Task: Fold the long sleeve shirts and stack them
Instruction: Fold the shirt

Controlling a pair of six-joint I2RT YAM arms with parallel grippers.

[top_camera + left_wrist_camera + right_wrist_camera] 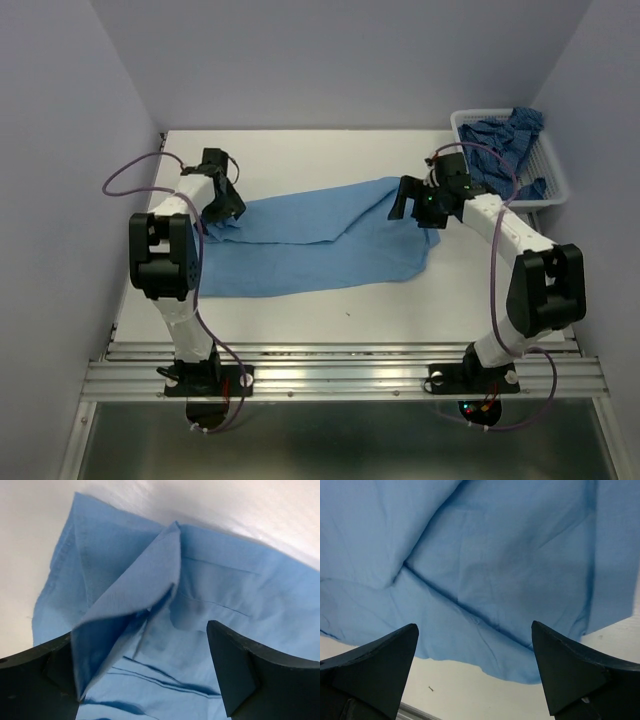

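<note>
A light sky-blue shirt (320, 240) lies spread across the middle of the white table. A darker blue patterned shirt (505, 140) is bunched in the white mesh basket (553, 165) at the back right. My left gripper (228, 205) hovers over the shirt's left end, open, with a fold of the shirt between the jaws. In the left wrist view a raised fold of the shirt (135, 590) stands by the left finger (35, 680). My right gripper (415, 205) hovers over the shirt's right end, open and empty. The right wrist view shows the shirt (490, 565) and its hem below the jaws.
The table (300, 305) is bare white in front of the shirt and behind it. Grey walls close in on the left, back and right. A metal rail (340, 365) runs along the near edge by the arm bases.
</note>
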